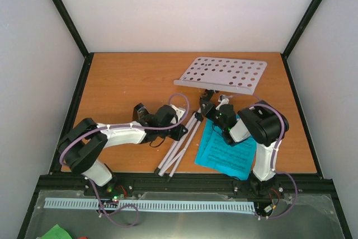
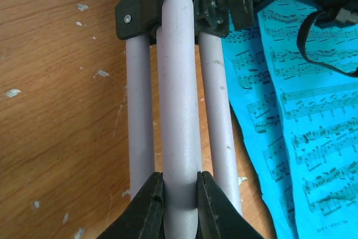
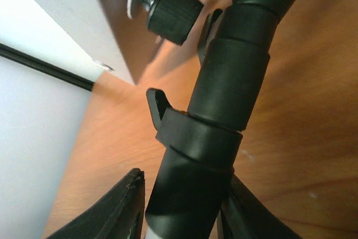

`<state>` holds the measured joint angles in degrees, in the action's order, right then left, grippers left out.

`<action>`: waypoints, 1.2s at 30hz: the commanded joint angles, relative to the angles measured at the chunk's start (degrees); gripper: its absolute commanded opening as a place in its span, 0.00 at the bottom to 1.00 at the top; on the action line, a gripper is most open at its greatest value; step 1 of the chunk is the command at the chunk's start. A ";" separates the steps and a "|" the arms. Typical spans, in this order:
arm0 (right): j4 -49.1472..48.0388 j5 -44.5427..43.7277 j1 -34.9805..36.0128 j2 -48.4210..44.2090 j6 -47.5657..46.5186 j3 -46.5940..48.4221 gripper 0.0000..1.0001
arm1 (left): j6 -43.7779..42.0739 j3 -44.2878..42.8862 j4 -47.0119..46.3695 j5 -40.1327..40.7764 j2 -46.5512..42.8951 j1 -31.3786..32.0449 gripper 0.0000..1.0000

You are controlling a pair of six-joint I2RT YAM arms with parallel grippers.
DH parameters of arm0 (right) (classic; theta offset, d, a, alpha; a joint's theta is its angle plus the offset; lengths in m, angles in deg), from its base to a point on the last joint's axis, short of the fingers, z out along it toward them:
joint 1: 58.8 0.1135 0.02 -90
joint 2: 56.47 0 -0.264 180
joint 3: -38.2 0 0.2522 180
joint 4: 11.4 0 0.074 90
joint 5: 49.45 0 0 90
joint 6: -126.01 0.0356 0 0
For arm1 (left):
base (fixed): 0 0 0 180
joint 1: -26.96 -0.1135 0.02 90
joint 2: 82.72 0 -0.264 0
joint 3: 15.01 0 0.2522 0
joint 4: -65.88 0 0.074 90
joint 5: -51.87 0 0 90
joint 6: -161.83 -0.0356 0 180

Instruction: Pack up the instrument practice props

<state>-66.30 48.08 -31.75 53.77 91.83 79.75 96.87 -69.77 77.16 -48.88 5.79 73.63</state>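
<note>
The grey tripod music stand lies on its side on the wooden table. Its perforated tray (image 1: 224, 74) is at the back and its folded legs (image 1: 178, 150) point to the near edge. My left gripper (image 1: 182, 131) is shut on the middle grey leg tube (image 2: 179, 110), with its fingertips (image 2: 152, 194) pressed on both sides. My right gripper (image 1: 220, 113) straddles the stand's black shaft collar (image 3: 215, 138), jaws apart with a narrow gap on the left side. Cyan sheet-music pages (image 1: 224, 152) lie flat under my right arm and show in the left wrist view (image 2: 302, 138). The metronome is not in view.
White walls with black corner posts close in the table on three sides. A black frame rail (image 1: 184, 182) runs along the near edge, with a white slotted strip (image 1: 151, 205) below it. A black knob (image 3: 174, 10) sticks out below the tray.
</note>
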 commanded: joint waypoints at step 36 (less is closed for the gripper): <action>52.21 -10.16 -4.54 -47.24 -45.93 10.48 1.00 | -12.13 -18.64 -1.84 -2.12 -7.18 -2.13 0.99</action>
<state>-34.00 44.97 -34.92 13.11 58.52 85.33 90.51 -81.29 72.08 -48.35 3.10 72.21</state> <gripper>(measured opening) 0.970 0.989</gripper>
